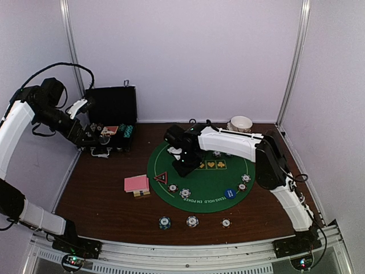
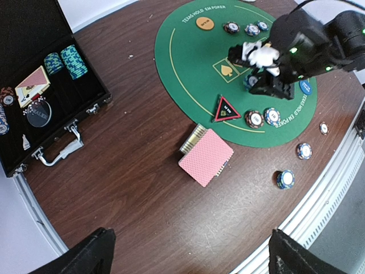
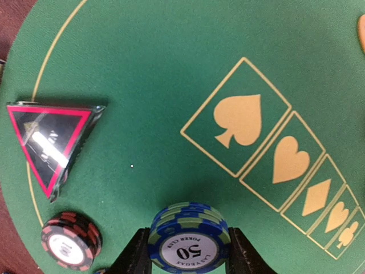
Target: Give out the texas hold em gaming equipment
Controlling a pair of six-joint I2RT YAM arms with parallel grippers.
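From above, the left gripper (image 1: 94, 137) hovers by the open black case (image 1: 111, 105) at the table's rear left. The right gripper (image 1: 185, 165) hangs over the green mat (image 1: 202, 182), near the triangle marker (image 1: 161, 177). Pink-backed cards (image 1: 136, 183) lie just off the mat's left edge, and three chips (image 1: 192, 221) sit in a row on the bare wood in front. The left wrist camera shows its fingers (image 2: 91, 254) spread wide with nothing between them, high above the cards. The right wrist camera shows its fingers (image 3: 137, 257) clamped on a blue chip stack (image 3: 189, 237) marked 50, near a red-black chip (image 3: 71, 240) and the marker.
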